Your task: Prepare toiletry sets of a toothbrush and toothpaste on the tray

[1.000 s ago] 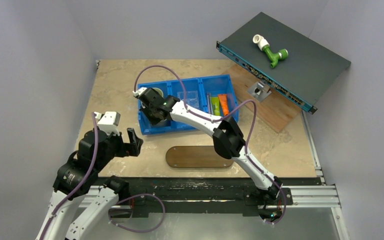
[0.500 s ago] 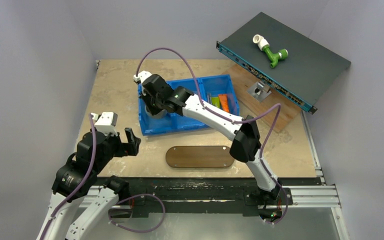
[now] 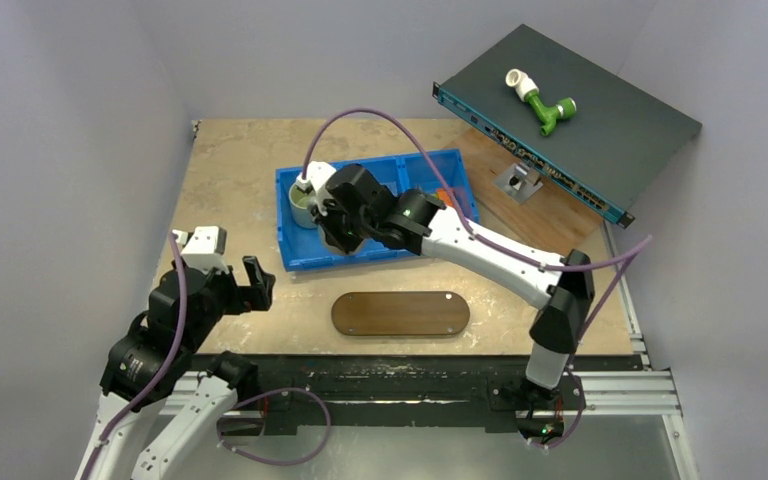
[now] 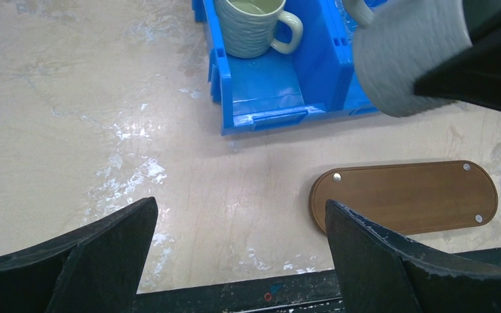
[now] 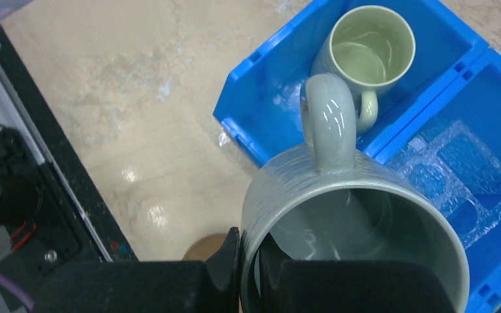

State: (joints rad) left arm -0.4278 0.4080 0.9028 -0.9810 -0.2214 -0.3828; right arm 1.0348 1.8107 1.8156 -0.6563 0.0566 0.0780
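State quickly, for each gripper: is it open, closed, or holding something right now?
Left gripper: open, holding nothing.
Right gripper: closed on the rim of a grey mug.

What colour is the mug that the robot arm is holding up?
Pale grey-green: a glossy ribbed ceramic mug. The right wrist view shows it best.

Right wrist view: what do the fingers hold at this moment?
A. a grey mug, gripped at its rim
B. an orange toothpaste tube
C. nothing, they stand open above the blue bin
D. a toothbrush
A: the right fingers are closed on the wall of the grey mug at its rim, one finger outside and one inside.
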